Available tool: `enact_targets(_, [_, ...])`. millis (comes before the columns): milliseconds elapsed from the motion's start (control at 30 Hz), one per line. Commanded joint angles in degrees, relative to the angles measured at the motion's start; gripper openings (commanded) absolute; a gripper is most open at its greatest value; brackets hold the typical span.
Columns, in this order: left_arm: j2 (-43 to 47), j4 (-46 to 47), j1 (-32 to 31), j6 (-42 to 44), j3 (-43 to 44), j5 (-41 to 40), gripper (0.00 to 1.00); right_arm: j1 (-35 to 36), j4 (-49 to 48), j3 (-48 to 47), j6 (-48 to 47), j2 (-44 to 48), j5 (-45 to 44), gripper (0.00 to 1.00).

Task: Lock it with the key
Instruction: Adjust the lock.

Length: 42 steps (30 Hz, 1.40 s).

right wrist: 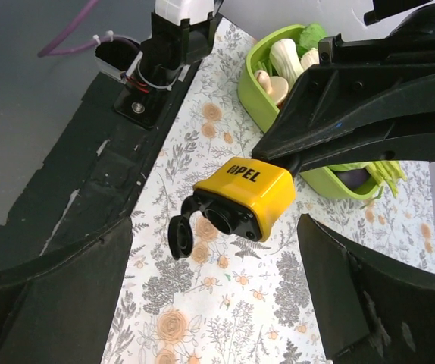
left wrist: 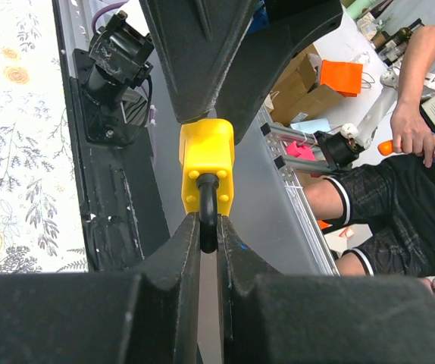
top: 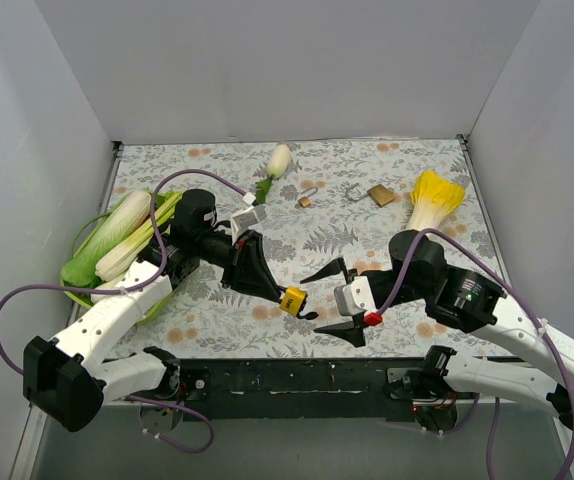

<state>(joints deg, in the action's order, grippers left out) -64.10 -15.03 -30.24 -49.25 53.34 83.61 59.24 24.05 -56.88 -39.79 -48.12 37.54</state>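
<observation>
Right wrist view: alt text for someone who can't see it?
A yellow padlock, held by the shut left tool, hangs between the fingers of the open right tool, its black keyhole cover swung aside. Below is a floral cloth; behind, a green bowl of vegetables.

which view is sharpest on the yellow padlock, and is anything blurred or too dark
Top external: evenly lit, sharp, only soft shadows, but the yellow padlock is small. Left wrist: padlock in focus, the left gripper's fingers dark and soft, room behind brighter. Right wrist: sharpest, lettering on the padlock readable; the right gripper's fingers are dark blurred masses.
</observation>
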Motion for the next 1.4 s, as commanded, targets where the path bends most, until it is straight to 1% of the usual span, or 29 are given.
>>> enact_targets(0, [0.99, 0.44, -1.05, 0.56, 2.12, 6.56, 0.0, 1.05, -1.29, -0.42, -3.8, -0.13, -2.56, 0.95])
enact_targets(67, [0.99, 0.52, -1.22, 0.39, 2.03, 6.48, 0.0, 1.14, -1.2, -0.51, -4.77, -0.22, -2.47, 0.94])
enact_targets(100, [0.9, 0.52, -1.31, 0.39, 2.12, 6.47, 0.0, 1.22, -1.03, -0.6, -5.12, -0.31, -2.21, 0.91])
enact_targets(200, [0.55, 0.52, -1.4, 0.48, 2.21, 6.47, 0.0, 1.58, -0.5, -0.51, -6.7, -0.22, -1.77, 0.87])
enact_targets(433, [0.02, 0.52, -1.58, 0.65, 2.38, 6.91, 0.0, 2.1, 3.27, -0.07, -12.23, 0.39, -2.21, 0.84])
enact_targets(600, [-0.06, 0.44, -1.66, 0.74, 2.29, 7.09, 0.0, 2.28, 3.46, 0.72, -14.08, 1.18, -2.74, 0.8])
enact_targets(667, [-0.24, 0.44, -1.75, 0.83, 2.38, 6.91, 0.0, 2.37, 2.58, 0.98, -14.09, 1.18, -2.73, 0.78])
enact_targets(867, [-0.5, 0.52, -2.1, 0.83, 2.38, 6.74, 0.0, 3.07, 0.12, 1.16, -14.0, 0.66, -3.26, 0.63])
enact_targets(1100, [-0.51, 0.44, -2.02, 0.91, 2.38, 5.77, 0.0, 3.69, -1.73, 0.54, -10.57, -0.4, -3.61, 0.57])
enact_targets(1133, [-0.5, 0.52, -2.1, 0.91, 2.21, 5.68, 0.0, 3.77, -2.08, 0.63, -10.05, -0.4, -3.79, 0.55])
enact_targets(1167, [-0.5, 0.52, -2.19, 0.91, 2.21, 5.77, 0.0, 3.86, -2.08, 0.72, -9.87, -0.4, -3.88, 0.51])
enact_targets(1267, [-0.5, 0.44, -2.28, 0.74, 2.29, 5.07, 0.0, 3.95, -2.78, 0.9, -9.08, -0.4, -4.23, 0.47])
enact_targets(1367, [-0.85, 0.79, -2.37, -0.31, 2.29, 3.49, 0.0, 4.21, -3.13, 0.72, -8.81, -0.83, -3.97, 0.46])
